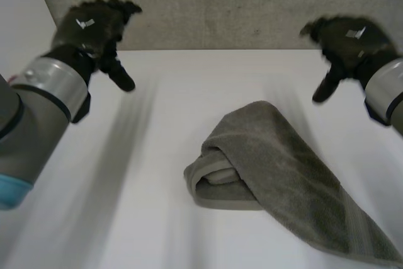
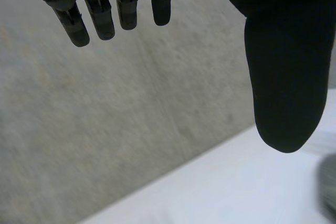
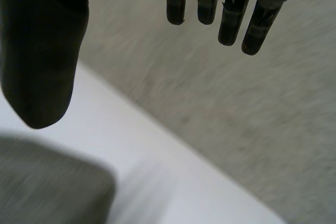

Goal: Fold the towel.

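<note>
We note the towel (image 1: 289, 174), a matt, napped terry cloth, on a smooth white table (image 1: 138, 218) of faint sheen. The wall (image 1: 252, 4) behind looks rough and speckled, like concrete. The left hand (image 1: 94, 26) and right hand (image 1: 349, 39) are matt black; the left arm's wrist band (image 1: 53, 85) looks like brushed metal.

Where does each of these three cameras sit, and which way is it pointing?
Head view: between and behind the arms, looking down at the white table and the grey towel; both arms, the left hand and the right hand show.
Left wrist view: on the left wrist, looking along the palm at the grey wall and the table's edge; its straight fingers and thumb show.
Right wrist view: on the right wrist, facing the same wall; its fingers and thumb show.
Shared: both wrist views catch the towel's edge.
</note>
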### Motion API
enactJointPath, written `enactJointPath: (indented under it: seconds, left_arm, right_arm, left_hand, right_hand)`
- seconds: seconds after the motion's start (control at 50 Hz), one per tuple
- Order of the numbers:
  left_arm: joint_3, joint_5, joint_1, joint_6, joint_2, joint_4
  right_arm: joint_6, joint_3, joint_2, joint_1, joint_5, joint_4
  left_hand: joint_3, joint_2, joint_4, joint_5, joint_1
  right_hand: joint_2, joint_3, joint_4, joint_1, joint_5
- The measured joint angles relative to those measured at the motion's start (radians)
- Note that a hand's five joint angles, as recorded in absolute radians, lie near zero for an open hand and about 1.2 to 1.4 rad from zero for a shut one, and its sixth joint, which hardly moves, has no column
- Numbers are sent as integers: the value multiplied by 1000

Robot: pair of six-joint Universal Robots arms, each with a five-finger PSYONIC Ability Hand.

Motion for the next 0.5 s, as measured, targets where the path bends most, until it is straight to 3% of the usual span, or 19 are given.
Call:
enactJointPath:
  seconds: [0.18, 0.44, 0.5]
  left_arm:
    - [-69, 11, -86, -75, -126, -47]
    - [-26, 1, -209, -115, -433, -15]
    - [-6, -16, -226, -114, -485, 12]
  right_arm:
    - [-109, 166, 73, 6, -67, 58]
    - [25, 295, 223, 56, -60, -158]
    - [42, 291, 271, 72, -57, -199]
  left_hand:
    - [29, 29, 30, 31, 31]
    - [174, 178, 174, 174, 178]
    - [267, 267, 269, 266, 276]
  right_hand:
    - [0, 0, 0, 0, 0]
    - [3, 4, 2, 8, 5]
    - [104, 109, 93, 124, 125]
